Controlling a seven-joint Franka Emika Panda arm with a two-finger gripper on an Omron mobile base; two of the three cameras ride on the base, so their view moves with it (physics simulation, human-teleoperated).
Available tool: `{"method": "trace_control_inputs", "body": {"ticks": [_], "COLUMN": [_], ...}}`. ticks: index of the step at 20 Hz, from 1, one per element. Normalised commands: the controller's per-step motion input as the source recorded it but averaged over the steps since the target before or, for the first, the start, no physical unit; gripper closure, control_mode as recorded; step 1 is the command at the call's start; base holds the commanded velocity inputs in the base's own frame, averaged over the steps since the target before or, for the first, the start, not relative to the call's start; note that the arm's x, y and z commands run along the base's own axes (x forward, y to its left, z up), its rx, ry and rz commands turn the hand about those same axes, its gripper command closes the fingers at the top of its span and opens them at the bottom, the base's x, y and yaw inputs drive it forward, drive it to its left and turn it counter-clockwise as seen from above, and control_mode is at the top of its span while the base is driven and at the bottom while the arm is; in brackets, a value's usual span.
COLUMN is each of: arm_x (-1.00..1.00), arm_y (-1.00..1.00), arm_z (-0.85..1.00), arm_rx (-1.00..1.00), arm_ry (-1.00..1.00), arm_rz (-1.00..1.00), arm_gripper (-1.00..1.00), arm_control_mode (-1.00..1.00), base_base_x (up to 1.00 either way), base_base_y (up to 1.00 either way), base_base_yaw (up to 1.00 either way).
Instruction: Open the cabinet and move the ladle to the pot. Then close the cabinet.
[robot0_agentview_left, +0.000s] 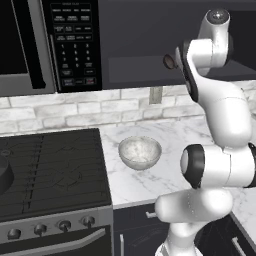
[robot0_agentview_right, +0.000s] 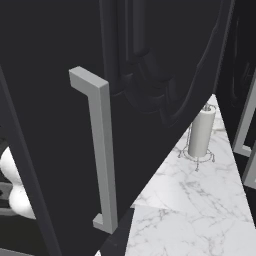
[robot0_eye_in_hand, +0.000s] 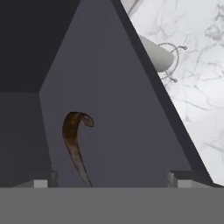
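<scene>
The cabinet (robot0_agentview_right: 60, 150) door stands swung out, and the ladle (robot0_eye_in_hand: 75, 142) lies on the shelf (robot0_eye_in_hand: 127, 131) inside, between the tips of the tool (robot0_eye_in_hand: 111, 181), whose jaws stand wide apart and empty. Its thin handle could slip or roll if the jaws close off-centre. The paper towel holder (robot0_eye_in_hand: 162, 57), at two o'clock on the counter (robot0_eye_in_hand: 197, 87), sits clear of the reach.

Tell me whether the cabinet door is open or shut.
Open: the cabinet door stands swung out, and the ladle lies exposed on the shelf inside.
</scene>
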Motion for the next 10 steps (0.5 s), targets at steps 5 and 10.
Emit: {"method": "trace_control_inputs", "body": {"ticks": [5, 10], "arm_x": [0.24, 0.24], "arm_y": [-0.16, -0.10], "arm_z": [0.00, 0.00], "arm_rx": [0.00, 0.00], "arm_ry": [0.00, 0.00], "arm_rz": [0.08, 0.05], "arm_gripper": [-1.00, -1.00], "arm_control_mode": [-1.00, -1.00], "base_base_x": [0.00, 0.00], "base_base_y": [0.00, 0.00], "base_base_yaw": [0.00, 0.00]}}
